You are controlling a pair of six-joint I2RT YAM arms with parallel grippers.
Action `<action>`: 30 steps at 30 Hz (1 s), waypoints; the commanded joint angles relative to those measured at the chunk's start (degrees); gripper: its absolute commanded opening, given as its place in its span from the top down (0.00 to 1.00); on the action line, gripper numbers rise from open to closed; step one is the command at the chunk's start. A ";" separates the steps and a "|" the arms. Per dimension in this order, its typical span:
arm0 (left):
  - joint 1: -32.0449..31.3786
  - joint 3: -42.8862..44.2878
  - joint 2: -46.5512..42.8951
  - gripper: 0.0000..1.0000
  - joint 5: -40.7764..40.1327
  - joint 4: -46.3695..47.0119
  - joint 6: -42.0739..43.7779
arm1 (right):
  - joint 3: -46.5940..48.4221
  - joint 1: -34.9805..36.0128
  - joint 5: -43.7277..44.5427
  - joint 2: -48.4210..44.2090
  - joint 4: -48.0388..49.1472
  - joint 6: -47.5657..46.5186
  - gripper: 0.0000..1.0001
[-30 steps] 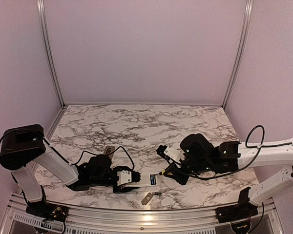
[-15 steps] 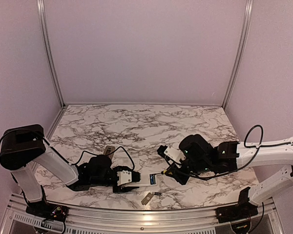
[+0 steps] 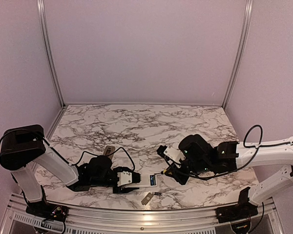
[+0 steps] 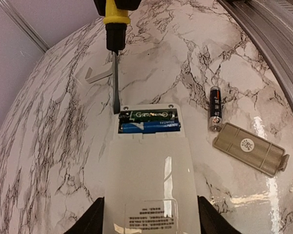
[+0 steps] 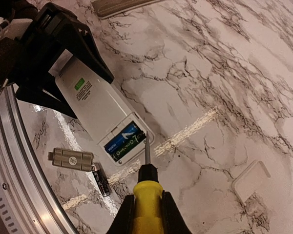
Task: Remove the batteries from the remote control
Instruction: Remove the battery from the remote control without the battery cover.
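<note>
You have three batteries in play: two sit side by side in the open bay at the far end of the remote, a dark one nearest the end and a blue one just behind it, while a third dark battery lies loose on the bench to the remote's right. Just beside that loose one is the single tan cover plate, lying flat. There is one screwdriver, one small white scrap beyond the remote, and one tan slab farther back (too small to tell what it is). Your left pincer is pinching the remote by its long sides, holding it low over the marble. Your right pincer is pressed together on the screwdriver's yellow handle, and the blade tip stands at the bay's end edge, by the corner next to the dark battery. Compared with a second ago, your right arm has crept a little toward the remote; the left arm, remote, loose battery and cover plate lie where they were, and neither pincer has changed its hold.
</note>
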 commanded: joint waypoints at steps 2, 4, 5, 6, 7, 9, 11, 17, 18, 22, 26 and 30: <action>-0.29 -0.03 -1.57 1.00 -0.34 0.43 0.15 | 1.59 0.11 -1.70 1.45 0.79 -0.42 1.00; -0.28 -0.04 -1.61 1.00 -0.33 0.43 0.12 | 1.49 0.10 -1.72 1.78 0.76 -0.44 1.00; -0.28 -0.07 -1.60 1.00 -0.41 0.44 0.12 | 1.43 0.10 -1.72 1.95 0.76 -0.42 1.00; -0.28 -0.03 -1.61 1.00 -0.42 0.50 0.12 | 1.38 0.10 -1.71 2.12 0.76 -0.38 1.00; -0.28 0.00 -1.63 1.00 -0.42 0.52 0.13 | 1.39 0.10 -1.69 2.22 0.76 -0.41 1.00; -0.28 -0.11 -1.68 1.00 -0.51 0.59 0.12 | 1.38 0.10 -1.69 2.26 0.69 -0.51 1.00; -0.28 -0.11 -1.65 1.00 -0.58 0.67 0.12 | 1.43 0.12 -4.20 2.46 0.74 -0.68 1.00; -0.28 -0.12 -1.41 1.00 -0.77 0.70 0.13 | 1.32 0.10 -8.54 2.74 1.09 -1.20 1.00; -0.28 -0.16 -1.39 1.00 -0.77 0.70 0.12 | 1.29 0.10 -9.19 2.83 1.05 -1.37 1.00; -0.28 -0.25 -1.64 1.00 -0.77 0.78 0.17 | 1.41 0.13 -9.28 3.85 0.21 -1.31 1.00; -0.28 -0.21 -1.55 1.00 -0.85 0.78 0.16 | 1.64 0.11 -8.75 5.13 -0.21 -1.33 1.00; -0.28 -0.20 -1.40 1.00 -1.12 0.87 0.07 | 1.91 0.12 -7.86 5.24 -0.59 -1.14 1.00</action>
